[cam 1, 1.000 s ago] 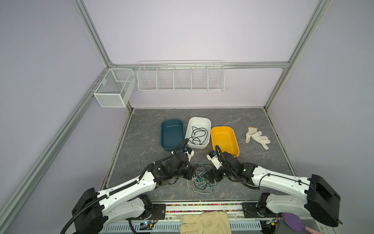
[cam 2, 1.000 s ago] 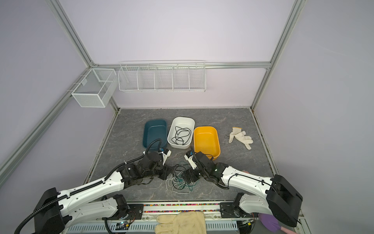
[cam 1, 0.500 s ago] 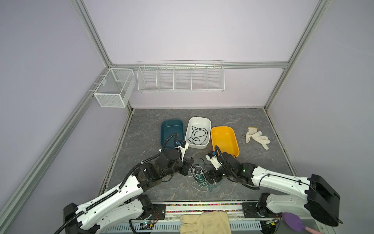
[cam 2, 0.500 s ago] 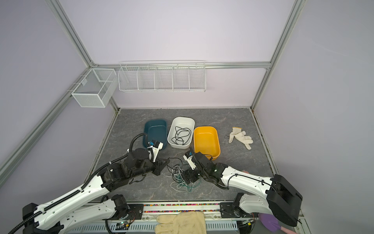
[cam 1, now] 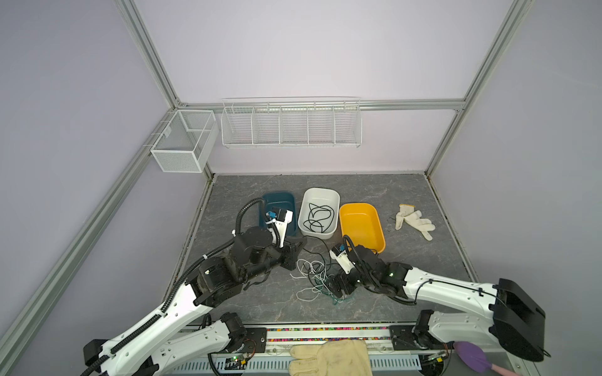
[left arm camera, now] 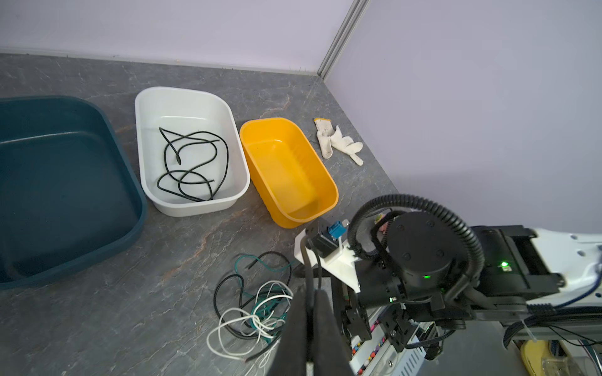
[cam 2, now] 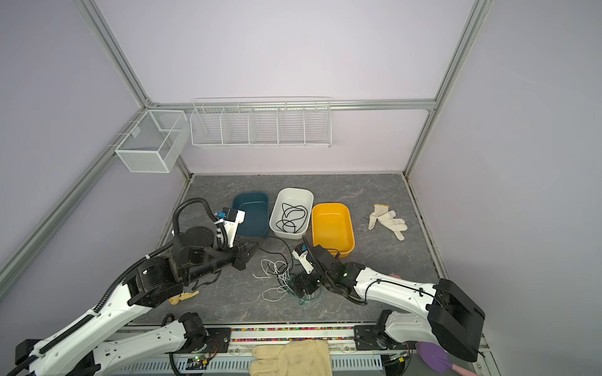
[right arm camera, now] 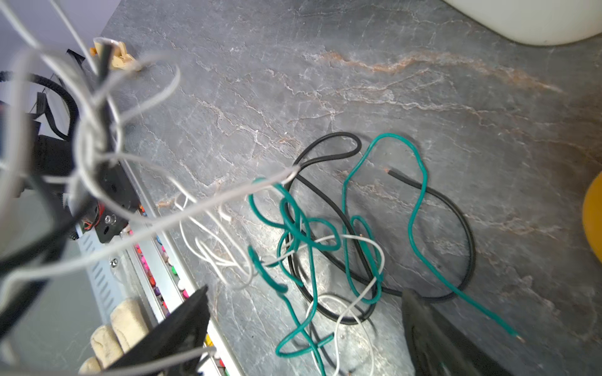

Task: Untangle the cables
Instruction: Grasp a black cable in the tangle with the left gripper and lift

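Left wrist view: my left jaws are pressed flat together on a black cable. In a top view that cable runs right from them into the tangle. The tangle lies on the tabletop, centre, between my two arms and nearer than the three bins.

Right jaws are spread wide just above the knot of teal cable and white cable, gripping nothing.

A binned cable, also black, lies alone in the white bin. Nothing shows in the teal bin or the yellow bin.

Step, as I read it: drawing this black strand out of the clump.

Next move: right jaws drop and pin the teal/white loops, left pulls away to the far left. Go slow, since loops could cinch or the whole clump could drag along.
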